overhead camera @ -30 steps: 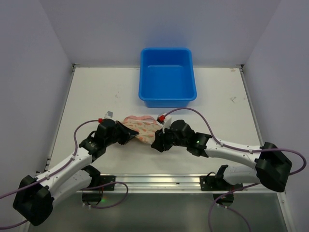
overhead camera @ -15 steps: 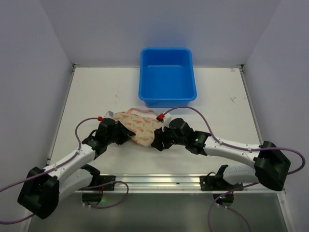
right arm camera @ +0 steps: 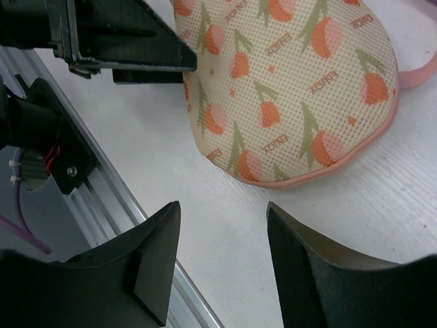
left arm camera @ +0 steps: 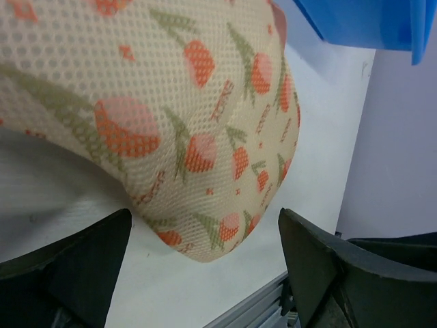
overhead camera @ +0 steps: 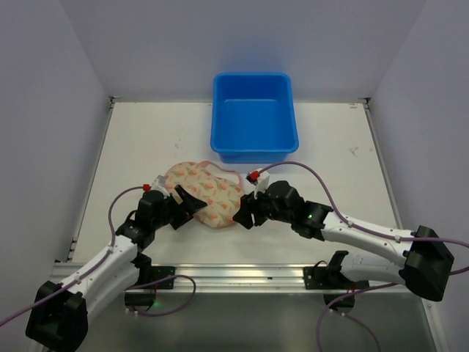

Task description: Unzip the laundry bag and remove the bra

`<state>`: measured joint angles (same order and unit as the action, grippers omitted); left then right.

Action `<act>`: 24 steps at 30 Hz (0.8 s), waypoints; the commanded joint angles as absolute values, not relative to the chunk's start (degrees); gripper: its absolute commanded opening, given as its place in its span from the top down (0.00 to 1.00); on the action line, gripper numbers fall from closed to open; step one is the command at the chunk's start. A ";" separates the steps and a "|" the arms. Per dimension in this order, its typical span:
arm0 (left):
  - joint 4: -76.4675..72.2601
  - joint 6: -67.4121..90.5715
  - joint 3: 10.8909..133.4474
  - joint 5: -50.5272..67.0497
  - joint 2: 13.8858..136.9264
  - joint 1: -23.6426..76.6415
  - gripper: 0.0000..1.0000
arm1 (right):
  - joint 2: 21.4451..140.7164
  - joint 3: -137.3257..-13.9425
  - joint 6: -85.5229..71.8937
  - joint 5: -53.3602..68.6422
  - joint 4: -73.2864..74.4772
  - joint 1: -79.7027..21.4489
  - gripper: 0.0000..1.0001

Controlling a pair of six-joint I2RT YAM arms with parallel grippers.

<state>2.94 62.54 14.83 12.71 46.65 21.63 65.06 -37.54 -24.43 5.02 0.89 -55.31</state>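
While the left gripper and right gripper are spread and empty, the bag just ahead of both could be shoved away if nudged unpinned.

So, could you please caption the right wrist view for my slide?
Open right tool poised just short of the tulip-print laundry bag.

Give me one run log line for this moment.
left gripper open | right gripper open | laundry bag flat on table between them | bra unseen
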 commanded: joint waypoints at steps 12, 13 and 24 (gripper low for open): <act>-24.58 64.51 1.23 15.03 55.53 28.30 0.25 | 61.00 -34.81 -25.84 6.59 -3.25 -55.02 0.43; -26.26 64.42 0.97 15.38 56.42 28.56 0.30 | 60.91 -34.72 -25.93 6.77 -3.25 -55.02 0.43; -28.84 64.94 4.91 16.17 56.17 31.20 0.80 | 61.26 -34.54 -26.01 6.24 -3.34 -55.02 0.42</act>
<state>-26.09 64.95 3.07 15.31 58.08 30.52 62.06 -35.11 -25.54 6.11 -1.13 -55.16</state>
